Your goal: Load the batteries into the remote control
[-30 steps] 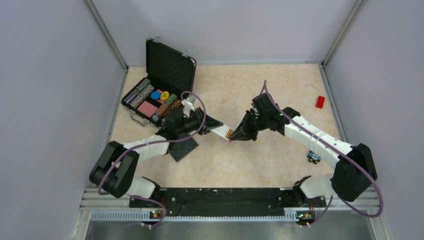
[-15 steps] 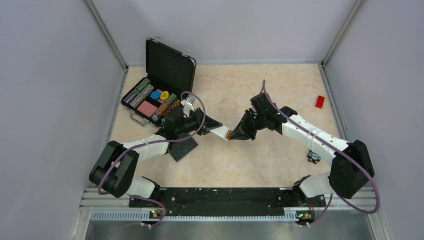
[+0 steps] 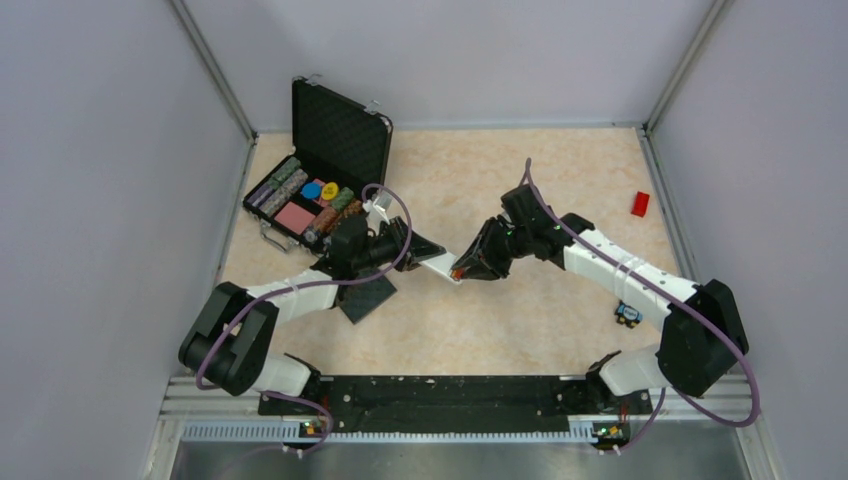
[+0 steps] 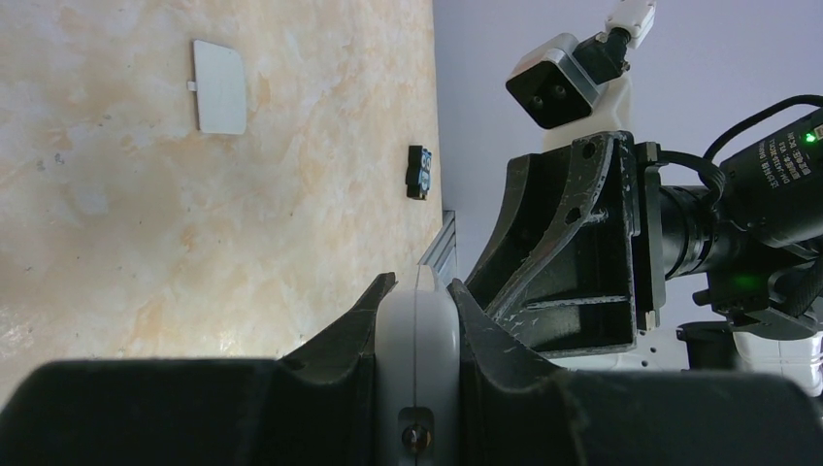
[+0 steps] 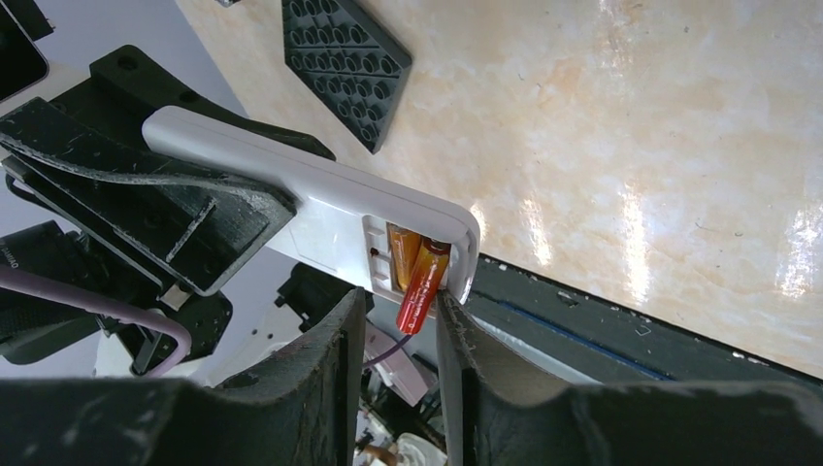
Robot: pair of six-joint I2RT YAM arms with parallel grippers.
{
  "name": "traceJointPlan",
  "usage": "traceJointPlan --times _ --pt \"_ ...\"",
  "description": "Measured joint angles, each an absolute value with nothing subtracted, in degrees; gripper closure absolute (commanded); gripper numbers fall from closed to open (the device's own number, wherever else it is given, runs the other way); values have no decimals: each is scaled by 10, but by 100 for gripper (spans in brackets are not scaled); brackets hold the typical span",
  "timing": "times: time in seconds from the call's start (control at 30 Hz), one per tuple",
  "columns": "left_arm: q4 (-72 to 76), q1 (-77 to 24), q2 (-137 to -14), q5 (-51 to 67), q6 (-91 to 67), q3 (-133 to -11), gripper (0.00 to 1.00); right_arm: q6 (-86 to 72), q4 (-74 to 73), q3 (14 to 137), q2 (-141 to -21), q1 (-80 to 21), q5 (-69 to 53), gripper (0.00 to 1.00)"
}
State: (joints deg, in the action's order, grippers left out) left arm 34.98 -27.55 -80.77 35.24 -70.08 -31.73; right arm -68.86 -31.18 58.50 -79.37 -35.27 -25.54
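Note:
My left gripper (image 4: 417,286) is shut on the white remote control (image 4: 417,335), holding it on edge above the table. From above, the remote (image 3: 440,263) juts right from the left gripper (image 3: 425,250) toward my right gripper (image 3: 466,268). In the right wrist view the remote (image 5: 320,194) shows its plain back with the battery slot uncovered. One orange battery (image 5: 401,254) lies in the slot. A second battery (image 5: 422,286) has one end in the slot and sticks out at an angle between the fingers of my right gripper (image 5: 400,303). Those fingers stand apart, wider than the battery.
A loose white battery cover (image 4: 219,87) lies on the table. A black studded plate (image 3: 365,297) sits under the left arm. An open black case (image 3: 335,130) of chips stands at the back left. A red block (image 3: 640,203) lies far right, a small dark object (image 3: 627,314) near right.
My right gripper has shifted a little left, closing in on the end of the remote. The left arm and the remote have barely moved.

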Motion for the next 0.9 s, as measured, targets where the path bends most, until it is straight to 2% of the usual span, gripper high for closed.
traceJointPlan --times 0.3,0.67,0.9 --pt "352 -276 -808 358 -706 -317 100 -685 -312 585 -777 -352 -257 56" --pt "351 -276 -808 369 -715 -326 100 -655 -344 578 -735 -337 -272 50" --pt "336 -276 -787 401 -715 -328 100 -537 -352 578 -726 -300 -281 36"
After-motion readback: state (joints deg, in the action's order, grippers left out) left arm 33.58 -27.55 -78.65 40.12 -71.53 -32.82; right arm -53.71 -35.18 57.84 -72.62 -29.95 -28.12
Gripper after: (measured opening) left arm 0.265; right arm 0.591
